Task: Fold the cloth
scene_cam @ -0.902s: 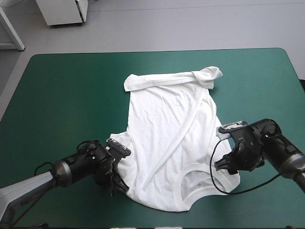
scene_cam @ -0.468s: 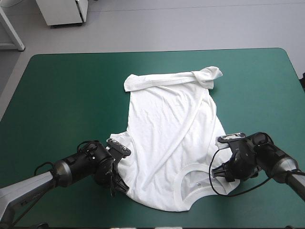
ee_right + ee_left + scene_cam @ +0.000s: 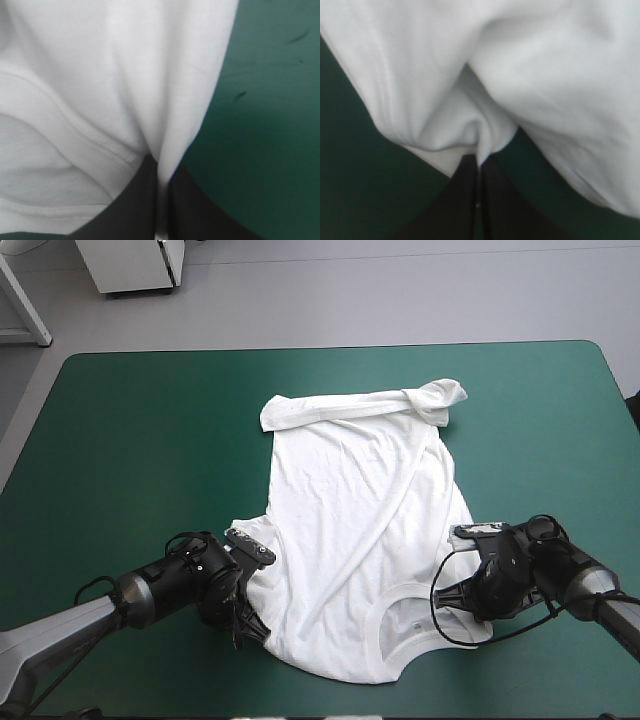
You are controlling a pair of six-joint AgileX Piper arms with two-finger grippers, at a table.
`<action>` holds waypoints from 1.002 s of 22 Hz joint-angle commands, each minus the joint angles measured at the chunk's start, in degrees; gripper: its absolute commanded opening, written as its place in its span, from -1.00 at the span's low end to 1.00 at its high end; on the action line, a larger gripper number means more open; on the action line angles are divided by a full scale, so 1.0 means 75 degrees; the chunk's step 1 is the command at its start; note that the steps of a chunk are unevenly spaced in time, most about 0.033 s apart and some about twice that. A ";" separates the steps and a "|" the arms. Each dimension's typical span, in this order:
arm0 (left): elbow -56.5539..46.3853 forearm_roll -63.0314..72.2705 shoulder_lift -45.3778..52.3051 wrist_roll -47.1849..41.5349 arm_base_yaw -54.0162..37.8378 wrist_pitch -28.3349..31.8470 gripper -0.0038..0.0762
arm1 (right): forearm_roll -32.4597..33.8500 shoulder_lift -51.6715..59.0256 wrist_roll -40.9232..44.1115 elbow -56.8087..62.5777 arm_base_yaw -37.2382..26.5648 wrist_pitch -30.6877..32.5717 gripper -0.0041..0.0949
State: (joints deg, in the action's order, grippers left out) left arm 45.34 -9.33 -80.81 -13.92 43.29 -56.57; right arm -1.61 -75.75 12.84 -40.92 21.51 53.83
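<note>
Wide teal-green cover (image 3: 150, 440) around the T-shirt (image 3: 350, 520)

In the high view the left gripper (image 3: 252, 628) shows mostly its dark wrist; its fingertips pinch the edge of the T-shirt (image 3: 350, 530), and the right gripper (image 3: 465, 595) is covered by its own wrist as well. In both wrist views the T-shirt runs out of the picture on several sides, so its outline is lost. The fold pinched between the black fingers (image 3: 465, 200) is blurred; perhaps it is a sleeve.
</note>
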 commanded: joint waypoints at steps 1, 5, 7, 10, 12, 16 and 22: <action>0.0702 -0.0568 0.0288 -0.0005 -0.0002 -0.0277 -0.96 | 0.0214 0.0244 0.0003 -0.0384 0.0001 0.0355 -0.95; 0.1622 -0.0778 0.0525 0.0204 -0.0002 -0.0723 -0.96 | 0.0399 0.0724 0.0003 -0.1517 0.0001 0.0963 -0.95; 0.2244 -0.0899 0.0588 0.0330 -0.0002 -0.1105 -0.96 | 0.0531 0.0924 -0.0079 -0.2293 0.0001 0.1256 -0.95; 0.4063 -0.1362 0.0748 0.0713 -0.0002 -0.1812 -0.96 | 0.0650 0.1188 -0.0226 -0.4458 0.0001 0.1627 -0.95; 0.5329 -0.1630 0.0765 0.0945 -0.0002 -0.2076 -0.96 | 0.0760 0.1175 -0.0446 -0.5810 0.0001 0.1631 -0.95; 0.8073 -0.2262 0.0732 0.1339 -0.0002 -0.1980 -0.96 | 0.0969 0.1009 -0.0780 -0.8467 0.0001 0.1296 -0.95; 1.2170 -0.2364 0.0276 0.2055 -0.0002 -0.0136 -0.96 | 0.0972 -0.0081 -0.1521 -1.2500 0.0001 0.0867 -0.95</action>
State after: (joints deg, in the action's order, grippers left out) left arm 128.13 -26.23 -78.69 0.00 43.23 -67.69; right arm 4.83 -74.97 3.11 -125.50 21.57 67.23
